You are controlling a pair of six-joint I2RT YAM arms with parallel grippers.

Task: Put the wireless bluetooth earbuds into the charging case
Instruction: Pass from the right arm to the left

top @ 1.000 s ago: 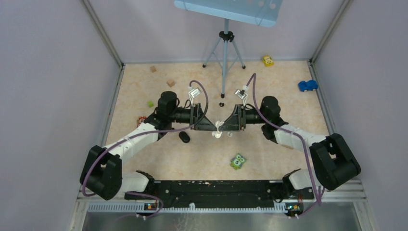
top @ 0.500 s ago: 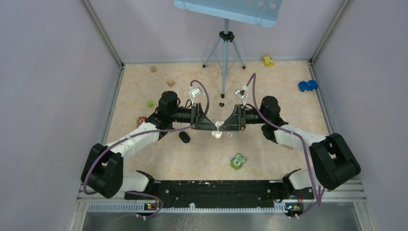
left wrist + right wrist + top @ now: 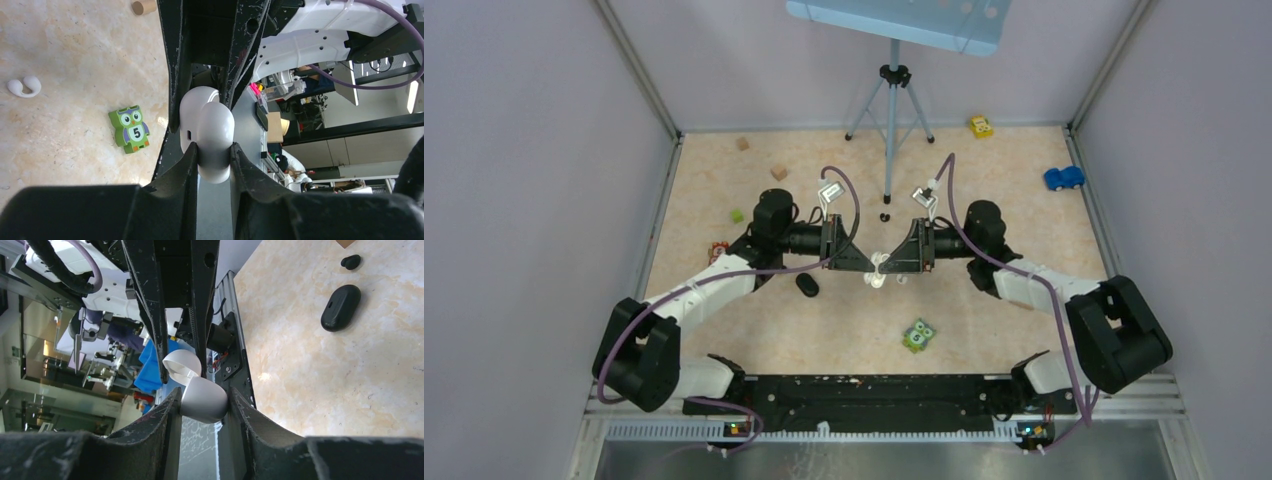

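While both arms meet above the worktop [image 3: 824,330], left jaws and right jaws each clamp the white case [image 3: 207,130], lid hinged open. A white earbud [image 3: 24,86] lies on the worktop near an owl tile [image 3: 130,132] marked "5".

We show the beige marbled worktop [image 3: 844,330] and its load. Near the centre lie a black charging case [image 3: 807,285], two black earbuds [image 3: 884,216] and a white earbud [image 3: 24,86]. Nearer us lies a green owl tile [image 3: 918,335] marked 5. Far left sit two wooden cubes [image 3: 778,172] and a green cube [image 3: 737,215]. A tripod [image 3: 891,110], a yellow toy car [image 3: 981,126] and a blue toy car [image 3: 1064,178] occupy the far side.
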